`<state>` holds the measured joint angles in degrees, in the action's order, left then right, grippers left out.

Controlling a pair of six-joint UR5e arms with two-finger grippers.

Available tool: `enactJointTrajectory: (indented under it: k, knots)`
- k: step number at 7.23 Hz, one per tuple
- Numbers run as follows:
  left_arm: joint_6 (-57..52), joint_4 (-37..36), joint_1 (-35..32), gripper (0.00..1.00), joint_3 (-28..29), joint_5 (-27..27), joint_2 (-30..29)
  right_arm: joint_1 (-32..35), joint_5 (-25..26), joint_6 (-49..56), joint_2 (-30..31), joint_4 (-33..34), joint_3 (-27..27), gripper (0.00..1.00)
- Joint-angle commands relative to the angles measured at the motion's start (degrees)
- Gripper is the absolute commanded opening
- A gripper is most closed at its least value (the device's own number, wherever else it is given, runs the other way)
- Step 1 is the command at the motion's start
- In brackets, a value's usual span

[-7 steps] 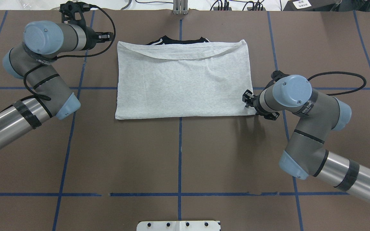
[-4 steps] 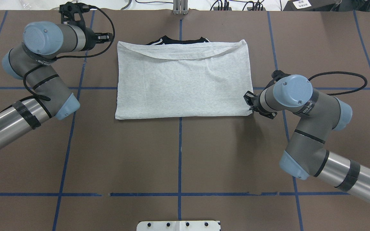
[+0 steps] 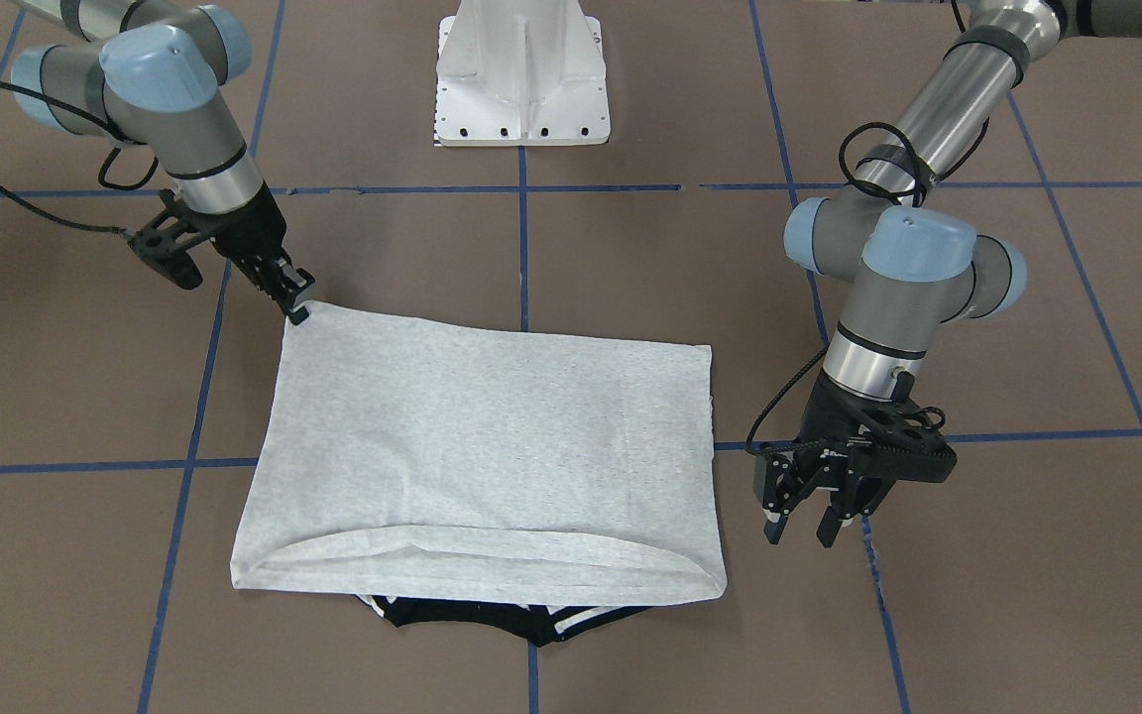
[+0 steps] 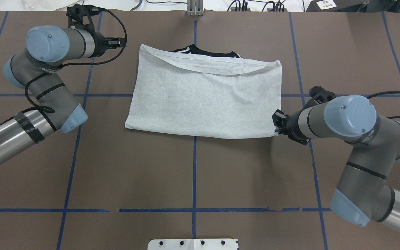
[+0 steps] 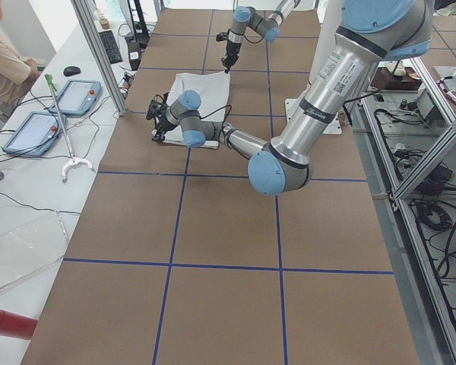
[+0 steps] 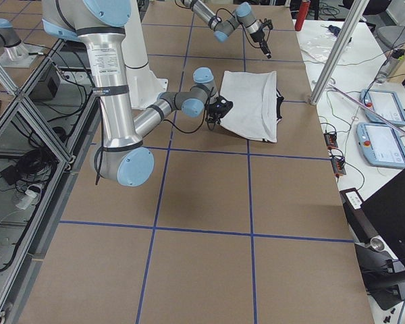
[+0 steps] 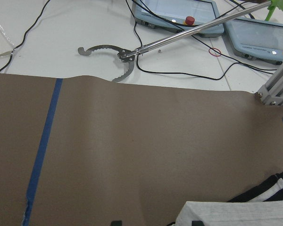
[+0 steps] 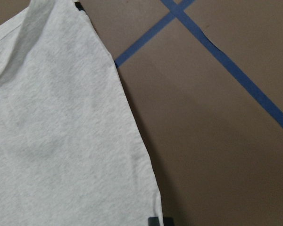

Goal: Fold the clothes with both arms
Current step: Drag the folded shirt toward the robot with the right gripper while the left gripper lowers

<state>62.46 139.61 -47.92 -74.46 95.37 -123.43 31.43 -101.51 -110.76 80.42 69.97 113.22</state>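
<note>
The grey T-shirt (image 4: 203, 97) lies folded in half as a skewed rectangle, plain side up; the print is hidden. Its black collar (image 4: 207, 52) peeks out at the far edge and also shows in the front view (image 3: 531, 620). My right gripper (image 4: 277, 129) is shut on the shirt's near right corner, raised above the table, as the front view shows too (image 3: 298, 305). My left gripper (image 3: 797, 531) is open and empty, hovering just off the shirt's far left corner (image 4: 121, 42). The left wrist view shows that corner (image 7: 226, 212).
The brown table cover carries blue tape grid lines (image 4: 194, 173). The white pedestal base (image 3: 521, 99) stands at the near middle edge. Beyond the far edge lie teach pendants (image 7: 179, 12), cables and a metal reacher tool (image 7: 179, 37). An aluminium post (image 4: 194, 8) stands at the far middle.
My right gripper has pulled the shirt's near right corner toward the robot and rightward. The shirt's far edge has slid right and skewed. The left gripper has shifted slightly right and stays open.
</note>
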Motion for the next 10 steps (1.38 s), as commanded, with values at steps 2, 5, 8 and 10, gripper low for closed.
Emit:
enactJointTrajectory:
  k: [2, 5, 8, 10]
  knots:
    - [2.3, -0.1, 0.8, 1.00, -11.9, 11.5, 7.9, -12.4, 0.6, -7.2, 4.4, 10.7, 16.1, 0.00]
    - [17.6, 0.1, 3.2, 0.99, -24.5, 18.9, 14.3, -28.0, 4.6, -12.9, 4.6, 22.7, 23.5, 0.00]
    - [21.6, -0.1, 9.3, 0.99, -28.5, 22.1, 14.3, -34.8, 10.2, -15.1, 4.6, 24.5, 24.1, 0.00]
    - [28.7, -3.5, 11.0, 1.00, -30.2, 22.1, 15.3, -31.0, 10.3, -15.2, 4.2, 24.5, 25.3, 1.00]
